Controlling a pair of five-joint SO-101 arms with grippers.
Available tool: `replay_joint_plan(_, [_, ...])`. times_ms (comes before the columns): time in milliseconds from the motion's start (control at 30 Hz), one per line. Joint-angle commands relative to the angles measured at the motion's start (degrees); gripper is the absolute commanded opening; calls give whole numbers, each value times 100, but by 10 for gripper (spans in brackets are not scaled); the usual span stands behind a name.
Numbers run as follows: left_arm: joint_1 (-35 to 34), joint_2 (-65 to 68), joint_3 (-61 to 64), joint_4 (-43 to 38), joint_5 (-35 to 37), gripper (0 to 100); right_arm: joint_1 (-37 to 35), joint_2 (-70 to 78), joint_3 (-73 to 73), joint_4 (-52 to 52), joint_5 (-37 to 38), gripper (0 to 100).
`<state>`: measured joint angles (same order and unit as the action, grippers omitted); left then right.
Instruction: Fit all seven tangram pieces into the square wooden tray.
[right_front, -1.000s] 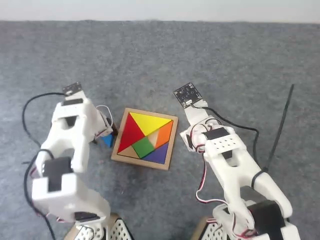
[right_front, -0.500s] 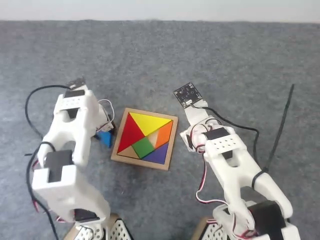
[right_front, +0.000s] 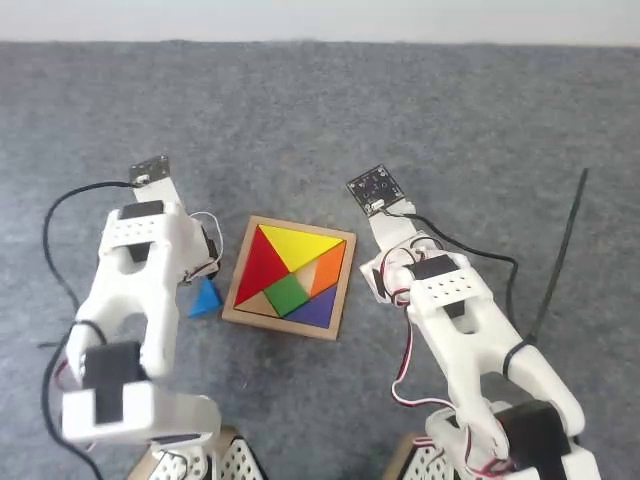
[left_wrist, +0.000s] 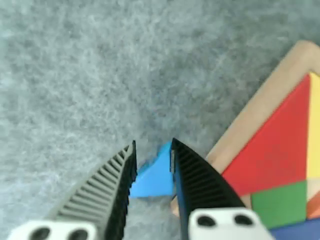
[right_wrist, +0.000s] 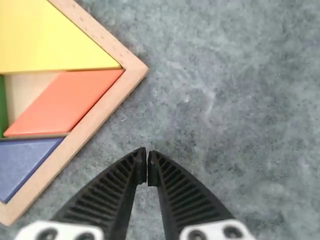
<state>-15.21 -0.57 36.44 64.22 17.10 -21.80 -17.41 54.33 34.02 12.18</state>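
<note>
Beside the wooden tray (right_front: 280, 323), a blue triangle (right_front: 205, 298)

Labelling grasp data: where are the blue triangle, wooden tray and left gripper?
blue triangle (left_wrist: 155, 176), left wrist view, its flat face.
wooden tray (right_front: 281, 325), high view, rim nearest the arms' bases.
left gripper (left_wrist: 153, 145), left wrist view, between fingertips.

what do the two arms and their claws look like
The left arm and right arm are blocky white shells with black servo housings, trailing black cables and red-and-white wires. The left claw and right claw each have two black, ridged, tapering fingers on white bases.
</note>
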Motion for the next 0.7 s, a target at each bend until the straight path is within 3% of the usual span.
replay_joint_plan(0, [-211,-1310,479,132,-686,160,75,-303,-44,4,53,7])
replay_joint_plan(100, [-404,-2277,1130,-26,-1169,217,66,-303,-44,22,53,7])
replay_joint_plan(200, [-149,-3007,1754,-44,-1732,256,4,-312,-44,31,53,7])
replay_joint_plan(267, [18,-3191,2026,-79,-1714,276,-136,-312,-35,48,53,7])
replay_joint_plan(433, [35,-2505,1895,-185,-1829,282,-303,-312,-35,48,53,7])
replay_joint_plan(667, [-862,-624,708,-360,-2760,280,-286,-312,-35,48,53,7])
